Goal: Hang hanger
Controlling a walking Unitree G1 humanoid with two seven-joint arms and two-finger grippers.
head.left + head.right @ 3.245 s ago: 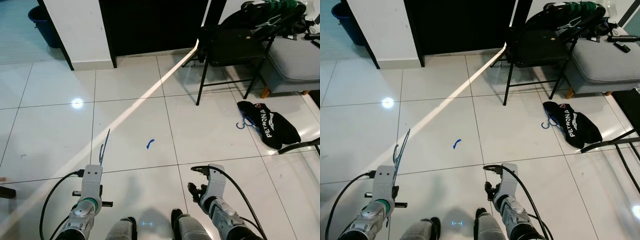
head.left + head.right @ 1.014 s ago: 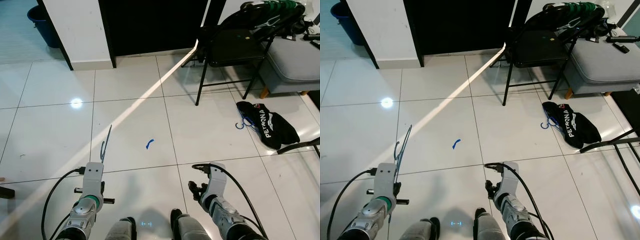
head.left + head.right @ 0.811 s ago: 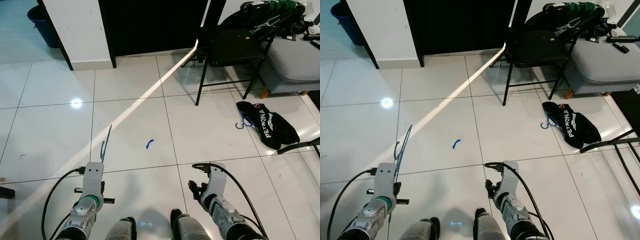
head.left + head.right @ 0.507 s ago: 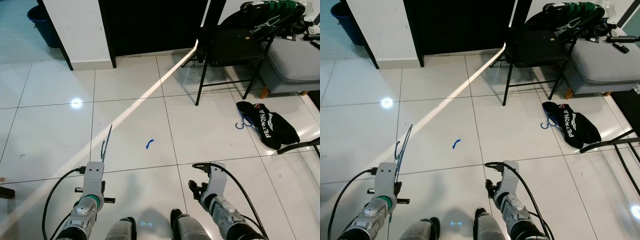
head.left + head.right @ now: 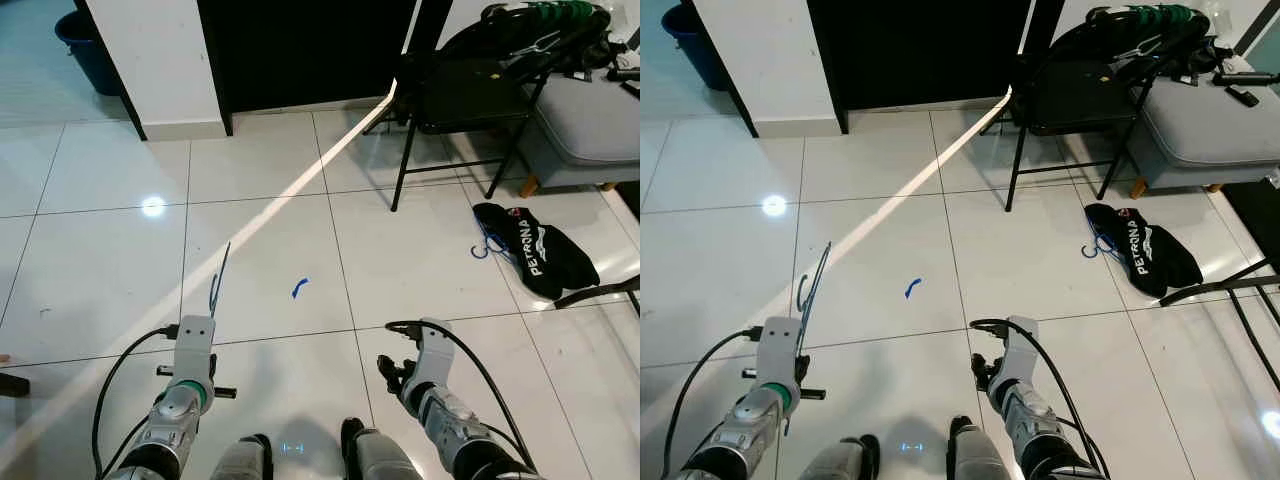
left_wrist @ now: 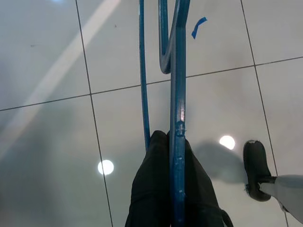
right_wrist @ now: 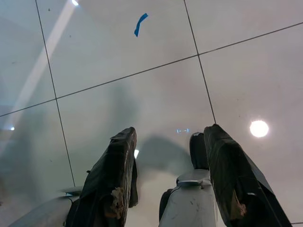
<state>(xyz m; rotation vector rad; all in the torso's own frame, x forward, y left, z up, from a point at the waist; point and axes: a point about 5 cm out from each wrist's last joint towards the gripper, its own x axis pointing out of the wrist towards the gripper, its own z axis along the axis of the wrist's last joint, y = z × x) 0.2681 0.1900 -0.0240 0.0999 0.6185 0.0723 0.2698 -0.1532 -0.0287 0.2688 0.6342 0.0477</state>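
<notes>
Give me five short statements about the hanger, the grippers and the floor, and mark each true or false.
1. The left gripper is shut on the blue hanger. True.
2. The right gripper holds a second hanger. False: its jaws stand open with nothing between them.
3. A black garment lies on the floor tiles near the black folding chair. True.
4. The garment is draped over the chair's seat. False: it is on the floor.
5. A blue scrap lies on the tiles. True.

Bright, sharp – ceiling-lamp glare spots, sunlight streak on glossy floor [image 5: 260, 160].
</notes>
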